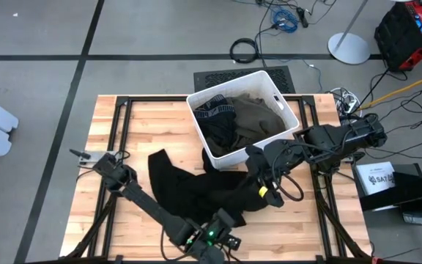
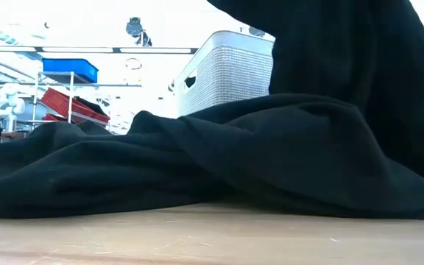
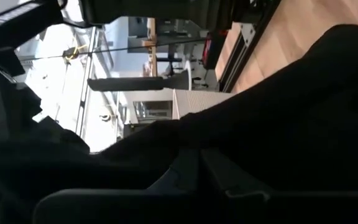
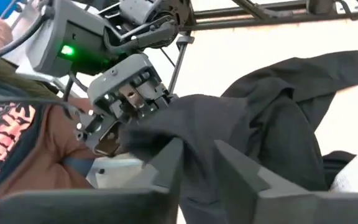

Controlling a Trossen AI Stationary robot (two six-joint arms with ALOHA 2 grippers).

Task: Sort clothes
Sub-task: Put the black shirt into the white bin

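A black garment (image 1: 189,183) lies spread over the middle of the table, one end raised between my two grippers near the table's front edge; it fills the low view as a black garment (image 2: 271,162). My left gripper (image 4: 122,134) is shut on that raised end. My right gripper (image 4: 197,171) stands just beside it, its fingers a little apart with black cloth between them. The white bin (image 1: 218,155) at the far middle holds an olive garment (image 1: 258,117) and a black one (image 1: 215,126). My left gripper pinches a bunched part of the black garment's raised end (image 4: 135,132) between its two fingers, coming in level from the table's near left. The cloth is lifted there and drapes away down to the table. One layer or several, I cannot tell. My right gripper has the same raised cloth (image 4: 199,158) between its parted fingers; whether the fingers touch it I cannot tell.
The bin (image 2: 227,73) stands close behind the garment. A person in a brown printed shirt (image 4: 14,146) is beyond the table's near edge. Bare wood (image 1: 123,125) shows at the table's left and along its right side.
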